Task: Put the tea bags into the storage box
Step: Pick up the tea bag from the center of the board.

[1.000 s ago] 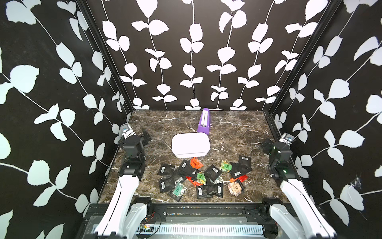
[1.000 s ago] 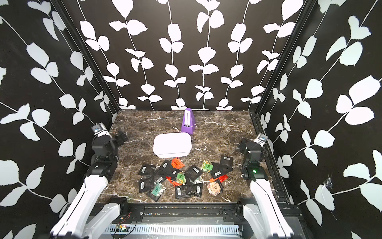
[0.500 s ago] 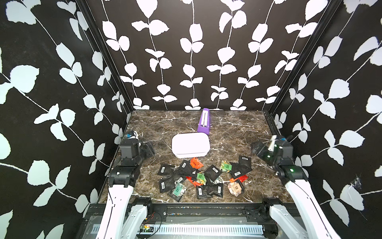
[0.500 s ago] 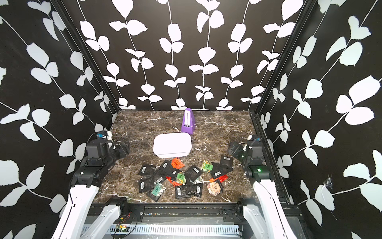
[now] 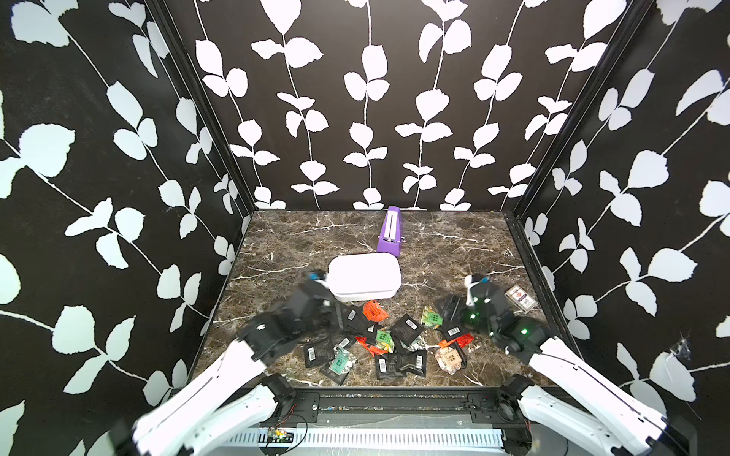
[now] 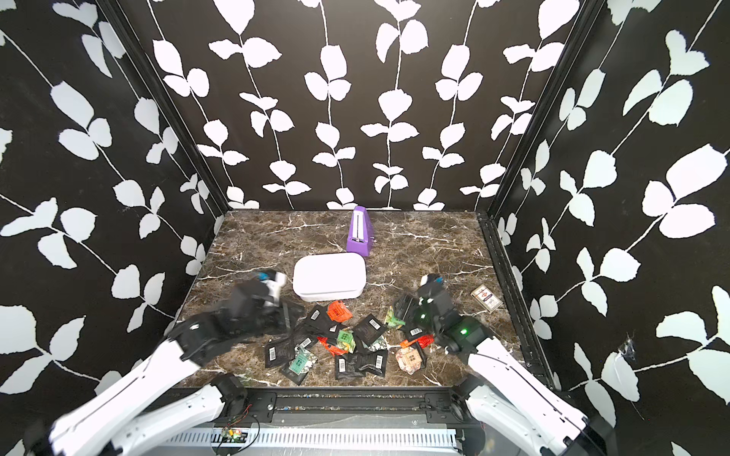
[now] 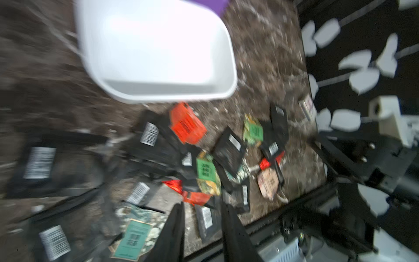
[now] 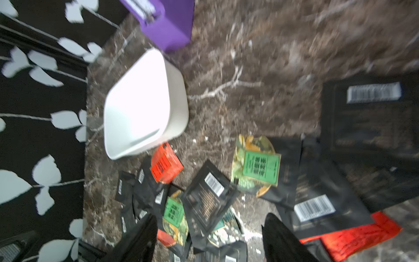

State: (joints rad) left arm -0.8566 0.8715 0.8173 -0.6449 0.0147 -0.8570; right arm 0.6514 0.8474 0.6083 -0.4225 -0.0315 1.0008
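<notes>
The tea bags [image 5: 387, 339] lie in a loose pile on the marble table, mostly black, a few orange or green; both top views show them [image 6: 347, 339]. Just behind the pile stands the white storage box [image 5: 363, 294], with nothing inside it [image 7: 170, 97]. My left gripper [image 5: 330, 314] hovers over the pile's left edge; in the left wrist view [image 7: 202, 217] its jaws stand a narrow gap apart with nothing between them. My right gripper [image 5: 450, 312] hangs over the pile's right edge, open wide [image 8: 208, 229] above black and green sachets [image 8: 256, 167]. Both arms are blurred.
A long purple box [image 5: 389, 237] lies behind the storage box near the back wall. A small clear-wrapped card pack [image 5: 521, 298] sits at the table's right edge, beside my right arm. Black leaf-patterned walls close in three sides.
Both arms have swung in from the side walls toward the pile and dropped lower. The left jaws have closed most of the way; the right jaws have narrowed a little.
</notes>
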